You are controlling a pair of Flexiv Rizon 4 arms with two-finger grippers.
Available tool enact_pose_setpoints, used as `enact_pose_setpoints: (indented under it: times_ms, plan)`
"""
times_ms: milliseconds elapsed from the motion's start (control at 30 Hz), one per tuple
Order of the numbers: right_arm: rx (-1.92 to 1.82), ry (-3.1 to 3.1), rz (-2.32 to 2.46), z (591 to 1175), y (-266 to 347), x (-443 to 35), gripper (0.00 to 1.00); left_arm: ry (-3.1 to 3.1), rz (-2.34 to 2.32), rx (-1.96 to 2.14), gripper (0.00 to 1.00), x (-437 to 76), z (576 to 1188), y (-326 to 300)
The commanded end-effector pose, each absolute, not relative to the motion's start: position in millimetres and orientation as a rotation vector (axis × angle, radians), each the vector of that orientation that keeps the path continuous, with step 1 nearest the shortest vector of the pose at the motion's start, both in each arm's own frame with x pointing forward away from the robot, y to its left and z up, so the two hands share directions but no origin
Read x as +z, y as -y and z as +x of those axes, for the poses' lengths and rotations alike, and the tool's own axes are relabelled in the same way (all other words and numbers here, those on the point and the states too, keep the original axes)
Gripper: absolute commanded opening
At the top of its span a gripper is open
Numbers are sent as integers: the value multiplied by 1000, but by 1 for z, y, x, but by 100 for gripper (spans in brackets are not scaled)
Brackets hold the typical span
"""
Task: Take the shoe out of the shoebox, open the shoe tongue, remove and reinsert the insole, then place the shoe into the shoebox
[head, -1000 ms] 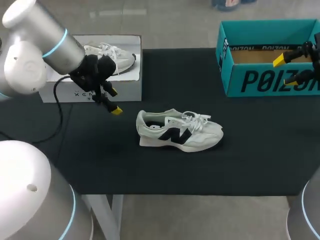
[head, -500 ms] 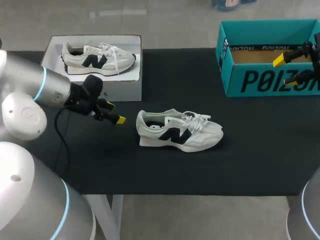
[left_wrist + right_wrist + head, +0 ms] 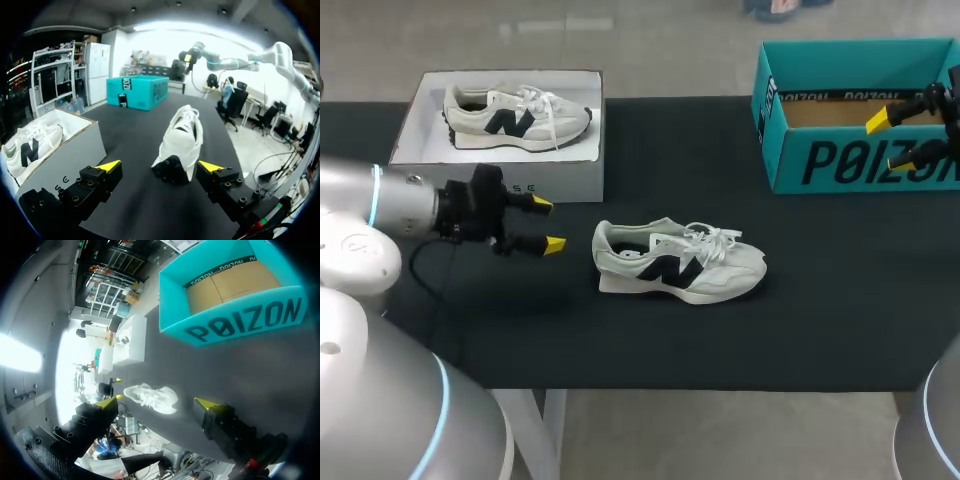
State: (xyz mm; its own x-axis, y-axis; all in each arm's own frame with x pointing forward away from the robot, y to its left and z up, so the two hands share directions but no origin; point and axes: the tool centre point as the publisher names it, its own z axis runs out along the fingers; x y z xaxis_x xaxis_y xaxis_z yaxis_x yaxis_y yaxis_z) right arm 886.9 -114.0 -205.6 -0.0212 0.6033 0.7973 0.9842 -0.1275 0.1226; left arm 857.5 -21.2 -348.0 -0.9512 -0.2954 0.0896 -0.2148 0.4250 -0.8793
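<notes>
Looking down on the black counter (image 3: 820,310), left to right. At middle left of the frame: left gripper (image 3: 548,224), fingers spread wide, nothing held, yellow tips pointing right, just in front of the white shoebox (image 3: 570,180). At upper left: the white shoebox itself, open-topped, with a second shoe (image 3: 515,112) inside, toe to the right. At centre: shoe (image 3: 678,262), white with a dark side mark, out of both boxes, resting on its sole on the counter, heel toward the left gripper, toe to the right, laces loose over the tongue; near the yellow tips but apart from them. At upper right: teal shoebox (image 3: 860,160), open-topped, bare brown floor showing. At the right edge: right gripper (image 3: 890,141), fingers likewise wide apart and holding nothing, tips over the right part of the teal shoebox, well apart from the shoe.

Left wrist view: shoe (image 3: 182,135) straight ahead of the left gripper (image 3: 160,167), heel nearest, in line with the gap between the open fingers; white shoebox (image 3: 65,155) beside the gripper; teal shoebox (image 3: 137,91) far beyond.

Right wrist view: right gripper (image 3: 157,402) open and empty; teal shoebox (image 3: 235,315) close ahead; shoe (image 3: 151,397) farther off on the counter; white shoebox (image 3: 129,340) beyond it.
</notes>
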Motion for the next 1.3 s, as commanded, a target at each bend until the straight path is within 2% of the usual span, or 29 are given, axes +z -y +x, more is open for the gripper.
enact_pose_setpoints:
  times_ms: [33, 1100, 1300]
  plan:
    - [-1011, 1655, -1771, 887, 114, -206, 100, -2635, -389, -1527, 100, -343, 864, 22]
    - [-1011, 1655, -1771, 887, 114, -206, 100, -2628, -404, -1489, 100, -342, 864, 26]
    - [-1011, 1655, -1771, 887, 114, -206, 100, -2612, -221, -1596, 100, -352, 870, 31]
